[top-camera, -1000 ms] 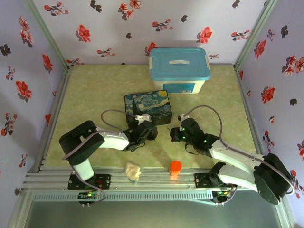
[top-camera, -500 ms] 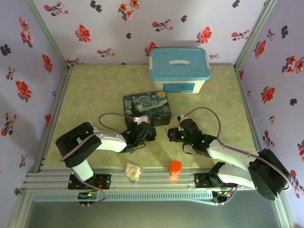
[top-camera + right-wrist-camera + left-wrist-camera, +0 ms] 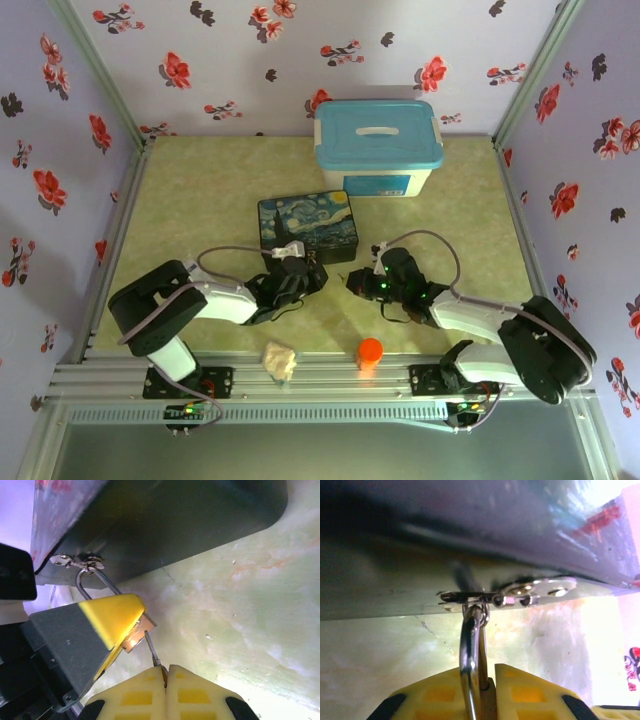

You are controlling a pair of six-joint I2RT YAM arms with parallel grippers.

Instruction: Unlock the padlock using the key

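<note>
Left gripper (image 3: 482, 680): fingers (image 3: 530, 687) clamped on the padlock (image 3: 471, 655), one yellow pad on each side of its body. In the left wrist view the padlock's long axis runs straight up from between my pads. The silver shackle points up at the box (image 3: 470, 520) and is hooked through the loop of the metal hasp (image 3: 530, 592) on the box's lower edge. The brass body is the end away from the box.

Right gripper (image 3: 166, 672): fingers pressed together on the key (image 3: 151, 650), with only its thin blade sticking out. In the right wrist view the blade runs up and to the left from my fingertips. Its tip is still a little short of the bare end face of the padlock's brass body (image 3: 137, 632). The tip has not yet entered the keyhole.

Top view: both grippers are close together just in front of the box (image 3: 305, 222), low over the table (image 3: 200, 200), left gripper (image 3: 300, 272) facing right gripper (image 3: 355, 283).
</note>
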